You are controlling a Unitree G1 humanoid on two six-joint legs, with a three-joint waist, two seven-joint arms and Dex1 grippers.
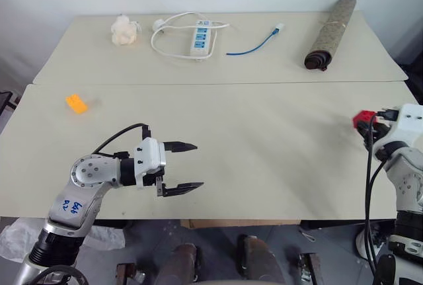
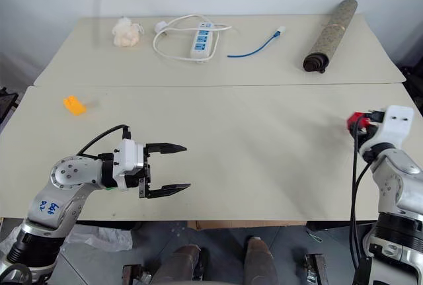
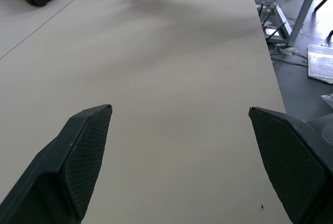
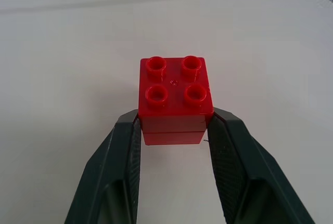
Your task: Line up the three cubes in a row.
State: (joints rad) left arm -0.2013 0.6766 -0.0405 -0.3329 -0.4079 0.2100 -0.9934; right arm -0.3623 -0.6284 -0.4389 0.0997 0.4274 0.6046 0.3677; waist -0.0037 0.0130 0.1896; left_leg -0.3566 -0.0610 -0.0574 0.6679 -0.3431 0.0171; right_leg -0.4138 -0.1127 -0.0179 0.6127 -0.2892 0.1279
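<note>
Red cube (image 4: 174, 99) sits pinched between my right gripper's (image 4: 174, 130) two fingers, studs up, each pad pressed flat on an opposite side wall; from the head camera I see it at the far right edge of the near table (image 1: 264, 153), at about three o'clock from the table's middle. The orange-yellow cube (image 1: 76, 103) lies well apart from it, out at about ten o'clock near the left edge, its long axis running roughly from ten to four. I cannot find the green cube in any view. My left gripper (image 1: 182, 167) hangs over the near-left part of the table with its fingers spread wide and nothing between them, pointing toward three o'clock, so the red cube shows far off along its line of sight. The relation I care about: the orange-yellow cube lies at about eleven o'clock from the left gripper and is much nearer to it than to the right one, while the red cube is already in the right arm's grip. I judge the row is best built toward the centre, so the red cube would have to travel toward nine o'clock across bare table, and the left arm would fetch the orange-yellow one. Nothing stands in that path; the power strip (image 1: 201, 39), blue cable (image 1: 254, 43), white fluffy wad (image 1: 124, 30) and rolled mat (image 1: 330, 24) all lie on the far table.
</note>
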